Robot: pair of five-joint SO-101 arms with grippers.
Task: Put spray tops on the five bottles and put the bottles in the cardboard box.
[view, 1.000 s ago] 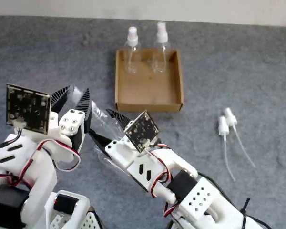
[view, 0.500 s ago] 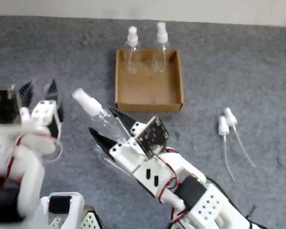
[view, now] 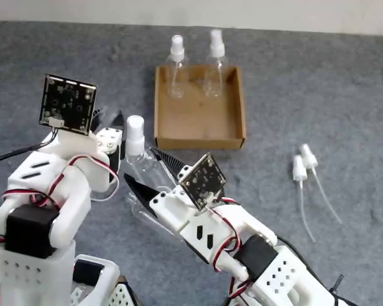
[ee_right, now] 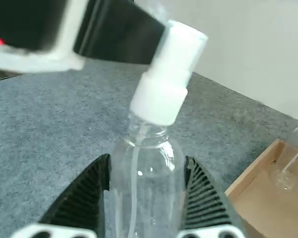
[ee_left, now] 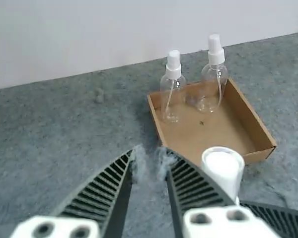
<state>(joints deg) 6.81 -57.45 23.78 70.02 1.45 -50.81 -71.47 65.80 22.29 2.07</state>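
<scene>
A clear bottle with a white spray top on it is held off the grey table, with my right gripper shut on its body. The right wrist view shows that bottle between the jaws of my right gripper and its spray top pointing away. My left gripper hangs just beside the top, shut with nothing between its fingers; the white top sits outside one of them. Two capped bottles stand at the back of the cardboard box.
Two loose spray tops with long tubes lie on the table right of the box. In the left wrist view the box and its two bottles are straight ahead.
My left gripper let go of the spray top, swung off to the left, then came back beside it. The bottle turned in the right gripper, which held nearly still.
</scene>
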